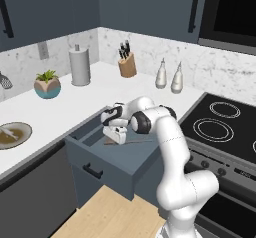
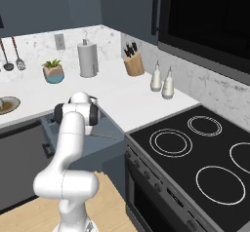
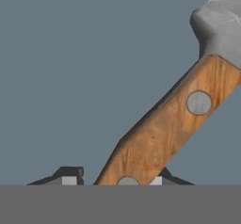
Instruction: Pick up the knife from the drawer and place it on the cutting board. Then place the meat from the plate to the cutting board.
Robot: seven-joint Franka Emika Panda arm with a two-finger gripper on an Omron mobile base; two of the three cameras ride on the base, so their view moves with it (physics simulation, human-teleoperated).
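The slate-blue drawer [image 1: 107,164] stands pulled out below the white counter. Inside it lies the knife [image 1: 131,142], its tan wooden handle under my hand and its thin blade pointing right. My gripper [image 1: 114,139] reaches down into the drawer. In the hand view the riveted handle of the knife [image 3: 169,124] runs diagonally between my fingertips [image 3: 160,178], and the gripper [image 3: 115,180] is open around it. At the far left of the counter sits the plate [image 1: 12,134] with the pale meat [image 1: 9,132] on it. The cutting board is out of view.
Along the counter's back stand a potted plant [image 1: 47,86], a paper towel roll [image 1: 80,67], a wooden knife block [image 1: 127,64] and two pale bottles [image 1: 161,74]. The black stove top [image 1: 220,127] is on the right. My white arm arches over the drawer's right side.
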